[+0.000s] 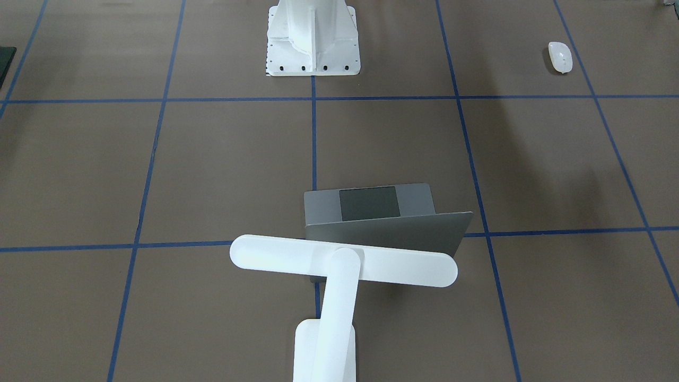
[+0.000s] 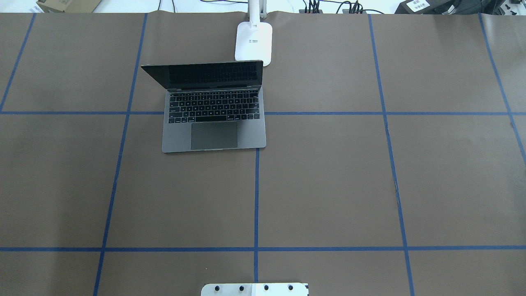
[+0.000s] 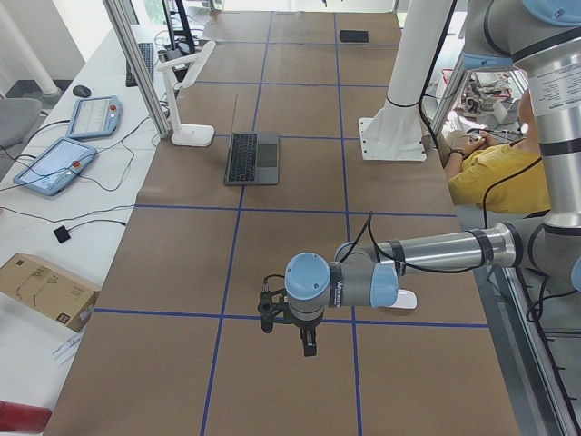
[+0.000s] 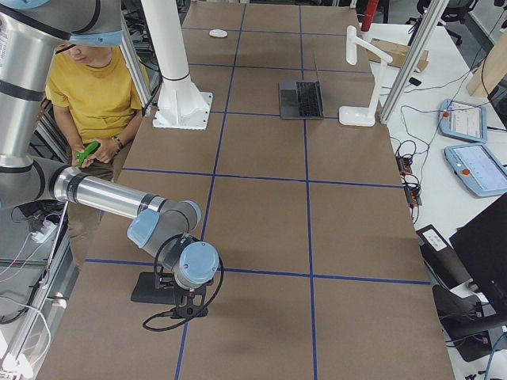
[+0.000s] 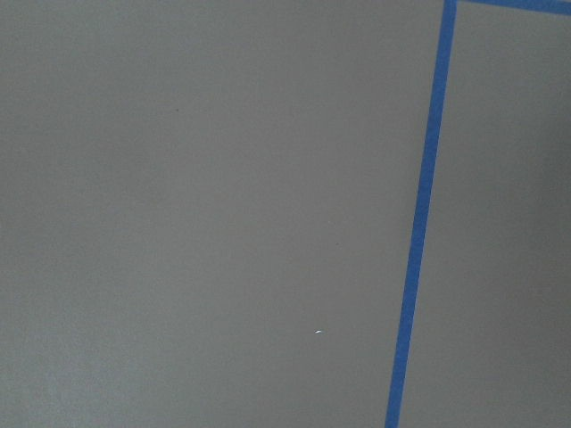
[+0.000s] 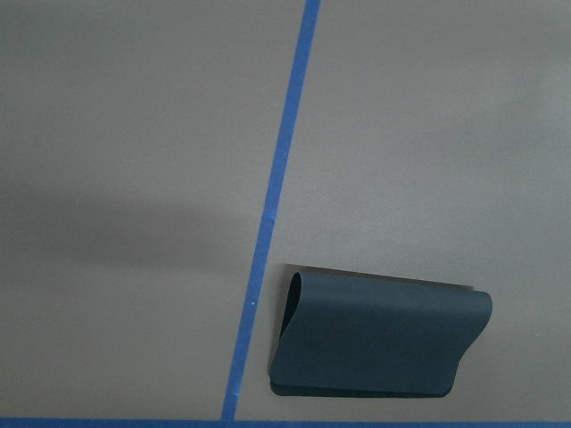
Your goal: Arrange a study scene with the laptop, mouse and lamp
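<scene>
The space-grey laptop (image 2: pixel 213 135) stands open on the table's far middle, its keys facing the robot. Just behind it the white lamp (image 1: pixel 345 260) stands on its base (image 2: pixel 254 41), its bar head over the laptop's lid. The small white mouse (image 1: pixel 560 57) lies alone on the robot's left side, near the robot's edge. My left gripper (image 3: pixel 307 343) hangs over bare table, a short way from the mouse (image 3: pixel 406 299). My right gripper (image 4: pixel 184 309) hovers over a thin dark pad (image 6: pixel 379 339). Whether either gripper is open or shut I cannot tell.
The white ribbed pedestal (image 1: pixel 313 37) is bolted at the robot's edge, mid-table. One edge of the dark pad (image 4: pixel 154 289) is curled over. A person in a yellow shirt (image 4: pixel 95 95) sits behind the robot. Pendants (image 3: pixel 54 163) and cables lie on the side bench beyond the lamp.
</scene>
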Controlling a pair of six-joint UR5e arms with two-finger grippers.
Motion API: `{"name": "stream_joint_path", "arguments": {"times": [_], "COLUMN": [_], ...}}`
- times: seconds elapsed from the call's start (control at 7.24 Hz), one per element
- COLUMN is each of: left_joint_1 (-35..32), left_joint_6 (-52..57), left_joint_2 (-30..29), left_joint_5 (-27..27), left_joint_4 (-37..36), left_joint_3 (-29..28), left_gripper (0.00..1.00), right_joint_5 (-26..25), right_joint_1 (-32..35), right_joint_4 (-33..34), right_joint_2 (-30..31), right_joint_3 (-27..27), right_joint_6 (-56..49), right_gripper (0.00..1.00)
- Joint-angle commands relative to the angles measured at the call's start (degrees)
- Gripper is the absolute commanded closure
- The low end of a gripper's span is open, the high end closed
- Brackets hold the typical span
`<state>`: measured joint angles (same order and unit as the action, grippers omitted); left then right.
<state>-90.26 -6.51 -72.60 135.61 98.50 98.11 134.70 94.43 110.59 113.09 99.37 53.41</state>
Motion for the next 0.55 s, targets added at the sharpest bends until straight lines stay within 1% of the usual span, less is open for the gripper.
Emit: {"name": "stream_joint_path", "arguments": {"times": [0.0,0.28,0.41], "left_joint_1": [0.0,0.0,0.0], "left_joint_6": [0.0,0.0,0.0], "left_joint_2": [0.0,0.0,0.0], "left_joint_5": [0.0,0.0,0.0], "left_joint_4": [0.0,0.0,0.0], "left_joint_3": [0.1,0.0,0.0], "left_gripper": [0.00,0.00,0.00], "right_joint_5": [3.3,7.2,7.7], "right_joint_1": [-4.6,-7.1,-7.6], "right_joint_4": [-1.1,-12.1,-15.1], "right_joint_2": [-1.4,-2.6,-3.1], "right_joint_3": [-4.8,-14.9,-17.6], "right_joint_6": [1.0,2.1,3.1], "right_gripper": [0.08,0.13,0.14]}}
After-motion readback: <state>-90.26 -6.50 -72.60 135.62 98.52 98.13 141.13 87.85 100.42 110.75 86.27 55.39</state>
